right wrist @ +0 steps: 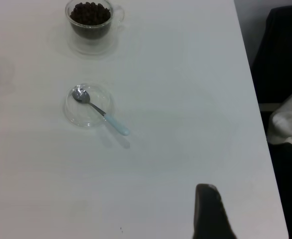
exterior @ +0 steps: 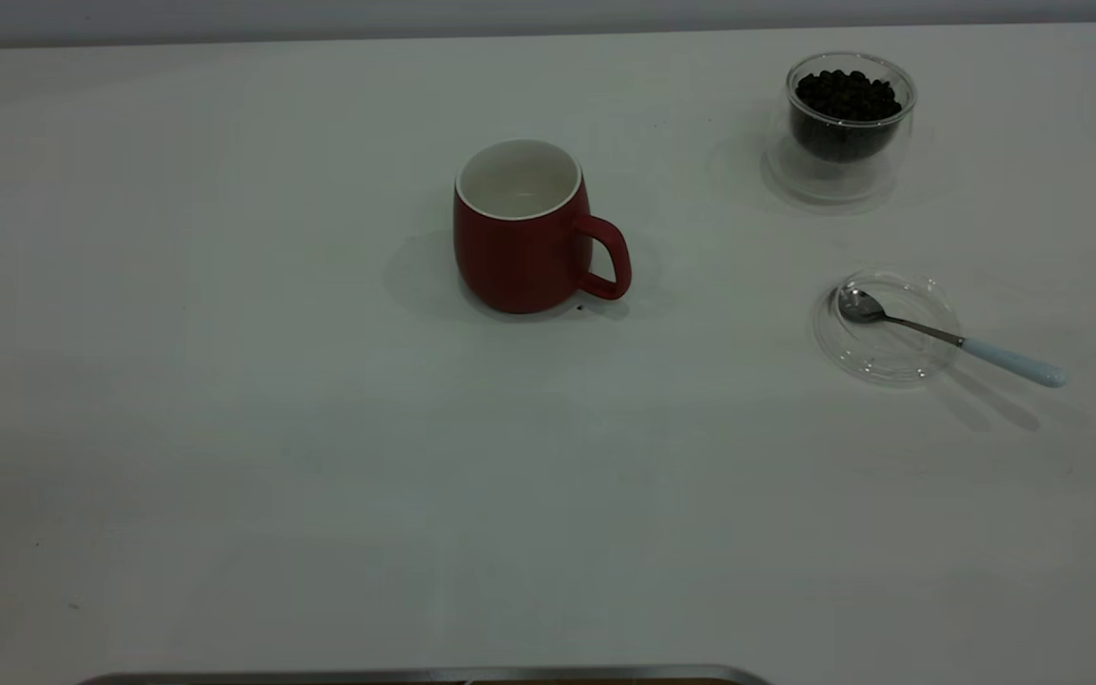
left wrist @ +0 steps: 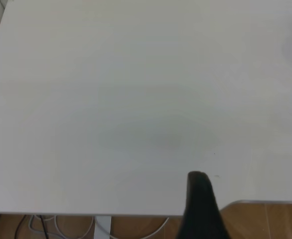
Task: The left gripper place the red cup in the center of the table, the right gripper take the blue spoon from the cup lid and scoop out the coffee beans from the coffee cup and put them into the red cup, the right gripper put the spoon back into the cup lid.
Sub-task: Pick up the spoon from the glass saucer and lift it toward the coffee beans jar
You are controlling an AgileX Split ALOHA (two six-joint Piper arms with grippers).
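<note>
Exterior view shows me the red cup (exterior: 529, 228) upright near the middle of the table (exterior: 225, 428), handle toward the right arm's side, white inside looking bare. From how things lie, I judge the left arm's placing step done and the spoon pickup the step in hand.

The blue spoon (exterior: 948, 336) rests with its metal bowl inside the cup lid (exterior: 886, 328) and its pale handle overhanging the rim, pointing away from the red cup toward the table's right edge and a little toward the near edge. The coffee cup (exterior: 848, 124) stands farther back on the same side, apart from the lid, with the coffee beans (exterior: 848, 95) heaped close to its rim.

What the coming grasp turns on: the spoon's long axis runs on a diagonal, and the free handle end is the end nearest the right arm. In the right wrist view the right gripper (right wrist: 208, 211) shows as a single dark finger at the frame edge, well apart from the spoon (right wrist: 100, 110), which lies ahead of it (whether the fingers are spread or closed, I cannot tell). I would square them across that diagonal handle.

The left gripper (left wrist: 201, 204) sits over bare table near its edge, far from everything; its spread I cannot tell either.
</note>
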